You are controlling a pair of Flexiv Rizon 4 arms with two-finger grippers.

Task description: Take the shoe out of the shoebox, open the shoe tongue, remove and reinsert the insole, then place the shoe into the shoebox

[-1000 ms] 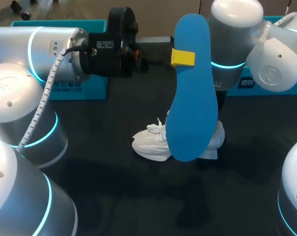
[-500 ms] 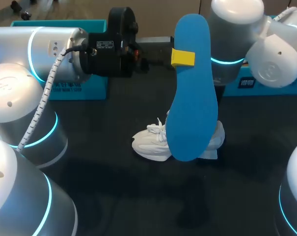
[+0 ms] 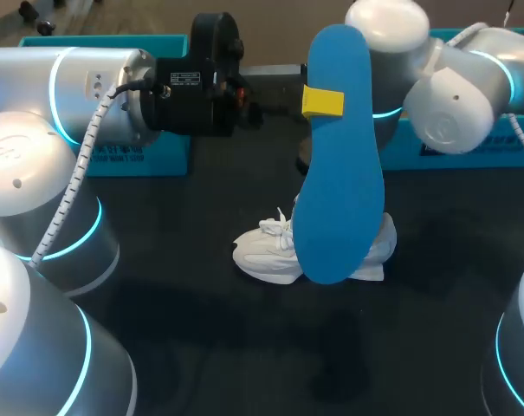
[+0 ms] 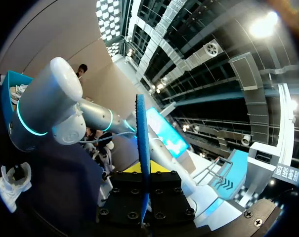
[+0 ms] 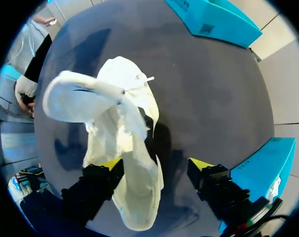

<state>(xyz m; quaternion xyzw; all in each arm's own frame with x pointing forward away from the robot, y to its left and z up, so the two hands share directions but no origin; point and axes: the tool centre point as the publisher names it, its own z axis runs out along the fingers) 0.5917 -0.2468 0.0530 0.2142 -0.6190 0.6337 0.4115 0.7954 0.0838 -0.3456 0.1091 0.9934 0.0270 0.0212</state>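
**Insole held up by the left gripper, shoe on the table under the right**

Head view: The left arm (image 3: 97,87) comes in across the back of the table (image 3: 201,347). The left gripper (image 3: 322,102) is clamped on the blue insole (image 3: 339,191), and one yellow tip presses on the face of the insole near its upper end. The insole stands nearly upright, well above the table, and hides the middle of the white shoe (image 3: 266,251). The shoe lies on the dark table, out of any box, near the table's middle. A teal left shoebox (image 3: 114,160) stands at the back left and a teal right shoebox (image 3: 469,147) at the back right. The right arm (image 3: 443,95) bends in from the back right, and its gripper is hidden behind the insole.

Left wrist view: The insole (image 4: 142,148) shows edge-on as a thin blue line pinched between the two fingers. The shoe (image 4: 11,185) lies on the table well below and to one side, near the right arm (image 4: 50,113).

Right wrist view: The right gripper (image 5: 154,165) hangs over the shoe (image 5: 134,192) with its fingers spread apart, gripping nothing. The shoe lies on the table between the fingers, close against one yellow tip and apart from the other.
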